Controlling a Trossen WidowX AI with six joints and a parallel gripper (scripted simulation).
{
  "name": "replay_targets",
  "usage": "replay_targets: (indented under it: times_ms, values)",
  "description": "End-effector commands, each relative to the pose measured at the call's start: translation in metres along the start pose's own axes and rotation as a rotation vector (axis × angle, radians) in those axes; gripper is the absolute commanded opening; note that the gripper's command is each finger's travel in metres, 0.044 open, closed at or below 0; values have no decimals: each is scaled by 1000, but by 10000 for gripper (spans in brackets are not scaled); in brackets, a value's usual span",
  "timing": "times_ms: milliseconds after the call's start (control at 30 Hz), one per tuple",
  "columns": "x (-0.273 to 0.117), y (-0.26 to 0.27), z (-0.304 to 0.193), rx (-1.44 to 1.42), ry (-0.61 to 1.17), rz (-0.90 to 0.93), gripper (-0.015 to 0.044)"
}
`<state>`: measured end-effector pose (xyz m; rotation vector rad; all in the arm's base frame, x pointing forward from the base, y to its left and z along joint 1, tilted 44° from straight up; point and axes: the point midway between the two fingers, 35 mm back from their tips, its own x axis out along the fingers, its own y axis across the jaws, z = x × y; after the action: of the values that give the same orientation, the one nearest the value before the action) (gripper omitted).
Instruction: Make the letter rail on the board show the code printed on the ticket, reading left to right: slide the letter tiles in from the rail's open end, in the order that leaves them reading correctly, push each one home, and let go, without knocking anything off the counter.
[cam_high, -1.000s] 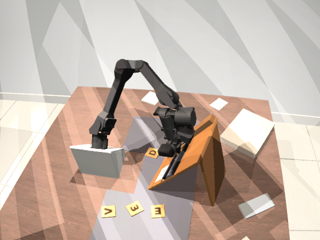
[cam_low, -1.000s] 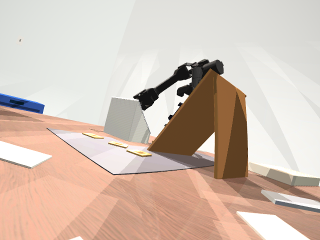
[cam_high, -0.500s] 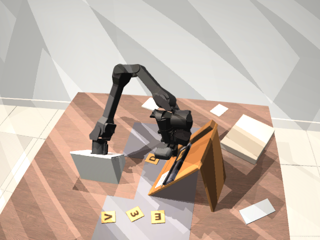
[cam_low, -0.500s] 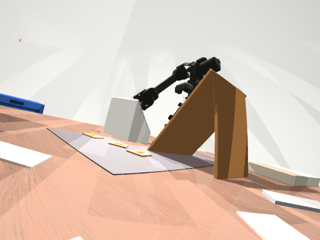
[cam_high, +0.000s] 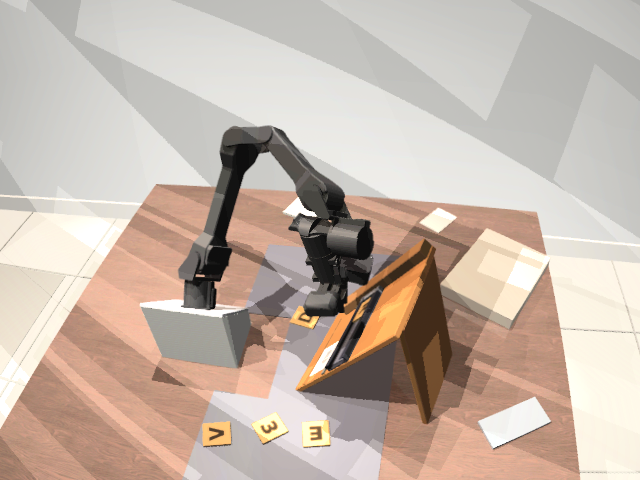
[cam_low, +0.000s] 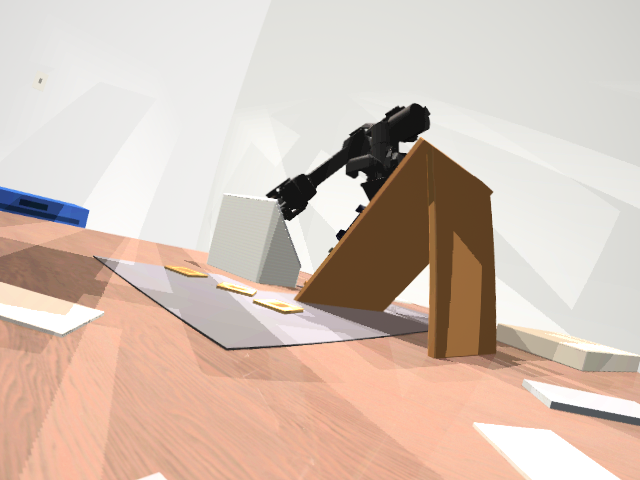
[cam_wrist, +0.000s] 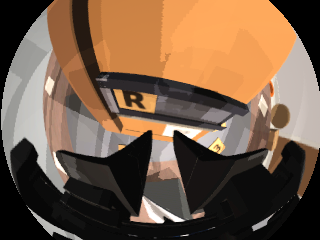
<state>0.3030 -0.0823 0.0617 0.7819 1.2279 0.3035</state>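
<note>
The orange sloping board (cam_high: 395, 304) (cam_low: 382, 242) (cam_wrist: 225, 45) carries the dark rail (cam_high: 347, 338) (cam_wrist: 175, 84). A tile marked R (cam_wrist: 134, 101) (cam_high: 360, 311) sits in the rail near its left end in the wrist view. The white ticket (cam_high: 324, 358) (cam_wrist: 181, 131) is below the rail; its print is unreadable. My gripper (cam_wrist: 163, 134) is partly open and empty, in front of the board's lower part. On the mat lie a D tile (cam_high: 303, 317), partly hidden by the arm, a V tile (cam_high: 216, 433) (cam_low: 186, 271), a 3 tile (cam_high: 269, 427) (cam_low: 236, 288) (cam_wrist: 217, 146) and an E tile (cam_high: 315, 432) (cam_low: 278, 305).
The grey block (cam_high: 199, 335) (cam_low: 242, 240) bears the arm's base. A thick beige slab (cam_high: 480, 281) (cam_low: 568, 346) lies behind the board. A pale flat plate (cam_high: 514, 422) (cam_low: 584, 400) and a small cream card (cam_high: 438, 220) lie farther out on the counter.
</note>
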Motion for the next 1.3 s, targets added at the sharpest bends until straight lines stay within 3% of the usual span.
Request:
replay_targets:
  times_ms: [0, 300, 1000, 1267]
  values:
    - [-25, -15, -14, -248, -41, 52, 210]
    - [-75, -33, -44, -791, -226, 104, 440]
    - [-131, -41, -75, -1432, -546, -79, 440]
    - [-132, -41, -75, -1439, -549, -83, 440]
